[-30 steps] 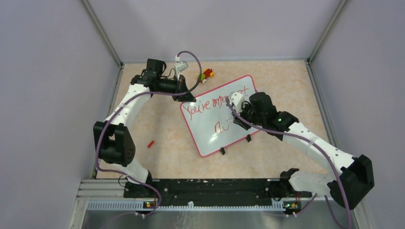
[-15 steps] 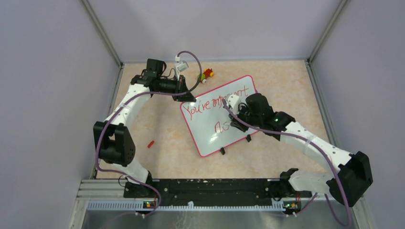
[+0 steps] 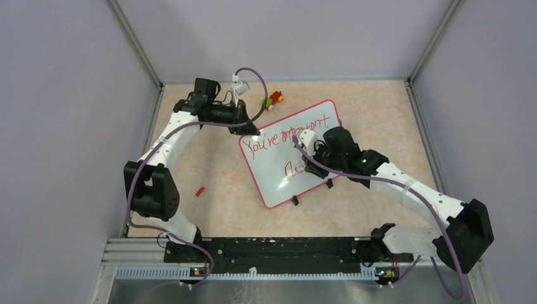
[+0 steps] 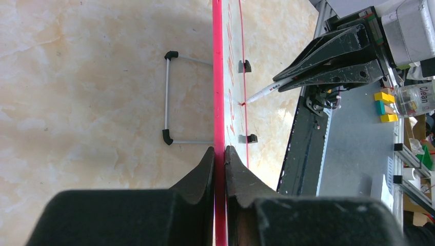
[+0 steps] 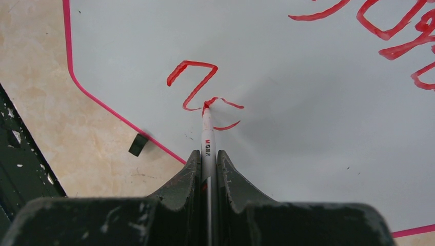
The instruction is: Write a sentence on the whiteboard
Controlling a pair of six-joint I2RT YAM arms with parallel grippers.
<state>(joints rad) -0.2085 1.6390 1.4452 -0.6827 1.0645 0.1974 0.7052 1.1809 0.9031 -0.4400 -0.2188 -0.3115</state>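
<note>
The whiteboard (image 3: pixel 273 180), white with a pink-red rim, lies slanted on the table. "You're important" (image 3: pixel 278 138) runs in red along its far edge, with a shorter word begun below it (image 5: pixel 197 84). My left gripper (image 4: pixel 219 154) is shut on the whiteboard's rim (image 4: pixel 218 77) at its far-left corner (image 3: pixel 250 132). My right gripper (image 5: pixel 208 154) is shut on a white marker (image 5: pixel 206 134). The marker's red tip touches the board at the latest stroke of the short word. From above, the right gripper (image 3: pixel 310 166) covers part of the lettering.
A small red cap (image 3: pixel 200 190) lies on the table left of the board. Toy bricks (image 3: pixel 273 99) sit at the far edge. Two black clips (image 3: pixel 295 201) (image 3: pixel 329 183) line the board's near edge. A wire stand (image 4: pixel 169 97) shows beside the rim.
My right gripper has shifted slightly toward the near side of the board with the marker, adding strokes to the short word. The left gripper and the board have not moved.
</note>
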